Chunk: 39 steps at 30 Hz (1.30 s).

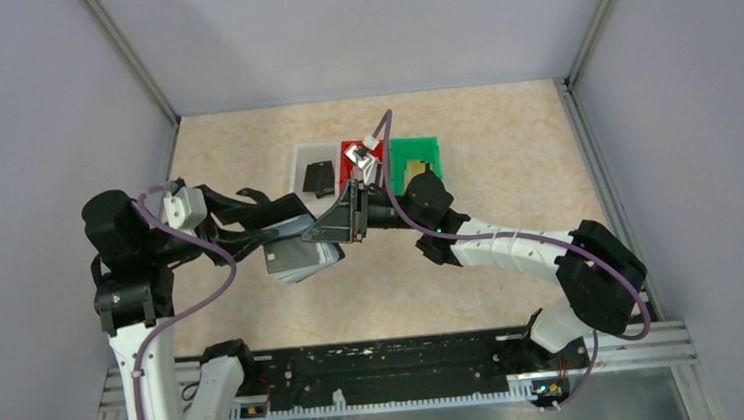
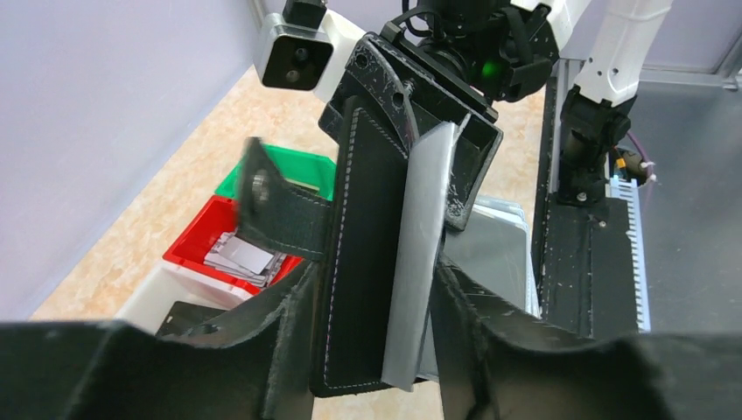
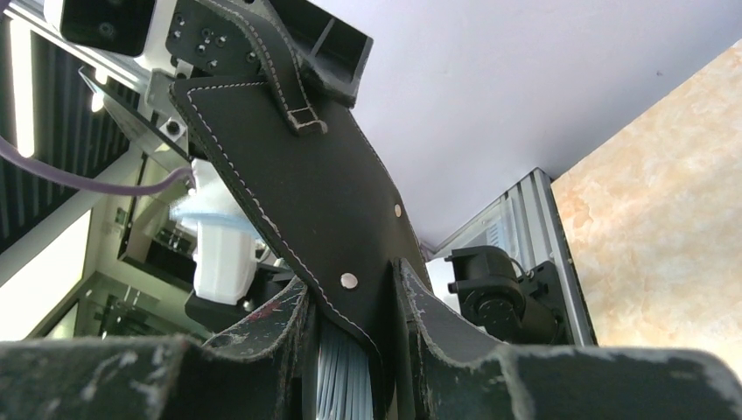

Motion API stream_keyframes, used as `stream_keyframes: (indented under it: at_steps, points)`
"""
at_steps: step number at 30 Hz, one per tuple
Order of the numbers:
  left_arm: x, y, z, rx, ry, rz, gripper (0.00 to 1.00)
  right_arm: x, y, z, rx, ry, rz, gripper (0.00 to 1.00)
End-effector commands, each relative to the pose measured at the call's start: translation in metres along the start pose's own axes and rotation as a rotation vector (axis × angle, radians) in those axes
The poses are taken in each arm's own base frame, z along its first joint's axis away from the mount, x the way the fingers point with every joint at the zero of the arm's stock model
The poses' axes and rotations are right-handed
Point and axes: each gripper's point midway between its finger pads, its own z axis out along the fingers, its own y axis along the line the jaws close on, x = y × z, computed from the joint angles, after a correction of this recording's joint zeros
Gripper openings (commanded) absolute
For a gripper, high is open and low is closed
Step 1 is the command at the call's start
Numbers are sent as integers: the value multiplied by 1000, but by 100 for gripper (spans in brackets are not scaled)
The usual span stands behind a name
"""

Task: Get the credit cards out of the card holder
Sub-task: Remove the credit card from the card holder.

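Note:
The black card holder (image 2: 367, 262) hangs in the air, with its strap tab (image 2: 280, 214) sticking out to the left. My right gripper (image 1: 349, 217) is shut on its upper end, and its fingers (image 3: 289, 324) pinch the stitched flap (image 3: 306, 192) over a stack of pale card edges (image 3: 341, 376). A silvery grey credit card (image 2: 424, 262) juts from the holder. My left gripper (image 2: 372, 267) straddles the holder's lower end, with one finger (image 2: 293, 341) against the black flap and the other finger (image 2: 464, 332) by the card's edge. Whether they press on it is unclear. More grey cards (image 1: 302, 259) show under the holder.
Three bins stand side by side behind the grippers. The white bin (image 1: 302, 160) holds a black card (image 1: 319, 179), the red bin (image 1: 348, 175) holds silvery cards (image 2: 245, 255), and the green bin (image 1: 413, 149) holds a tan card (image 1: 415, 169). Grey walls enclose the table.

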Motion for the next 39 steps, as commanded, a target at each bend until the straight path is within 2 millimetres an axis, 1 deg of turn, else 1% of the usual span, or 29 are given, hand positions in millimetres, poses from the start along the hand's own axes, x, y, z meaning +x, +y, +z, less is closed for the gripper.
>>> stream_keyframes:
  at_steps: [1,3,5,6,8,9,11,13,14,16,17,19,21,26,29,35,38,39]
  points:
    - [-4,-1,2,25,-17,-23,43,-12,48,6,-141,-20,-116,0]
    - [-2,2,2,10,-12,-21,29,-12,49,6,-146,-15,-122,0]
    - [-1,1,2,13,-12,-29,19,-11,51,5,-151,-13,-129,1]
    - [0,-1,2,22,-13,-36,13,-12,51,5,-150,-13,-133,5]
    - [0,-4,2,36,-15,-53,3,-12,51,6,-146,-10,-158,19]
    - [1,-5,2,41,-15,-66,0,-13,51,6,-136,-9,-183,25]
    - [1,-8,2,61,-17,-95,0,-18,47,7,-93,-7,-260,36]
    - [2,-13,2,95,-22,-137,0,-25,45,7,-51,-6,-372,50]
    - [2,-15,2,110,-25,-158,0,-29,44,7,-20,-1,-419,55]
    - [1,-19,2,135,-29,-201,0,-36,48,5,8,-2,-516,62]
    - [1,-20,2,147,-32,-217,0,-38,48,5,18,11,-552,64]
    - [0,-23,2,160,-34,-240,0,-39,50,7,26,50,-600,65]
    - [-1,-25,2,175,-37,-255,0,-35,50,9,26,105,-628,65]
    - [-2,-26,1,188,-40,-268,0,-21,41,17,74,236,-720,63]
    - [-2,-25,1,196,-41,-282,0,-11,36,21,97,299,-744,61]
    - [-3,-28,1,220,-46,-303,0,-11,30,25,138,337,-781,52]
    - [-5,-30,0,231,-48,-306,0,-14,31,25,149,347,-808,44]
    - [-5,-31,0,232,-48,-305,0,-15,32,26,154,348,-814,39]
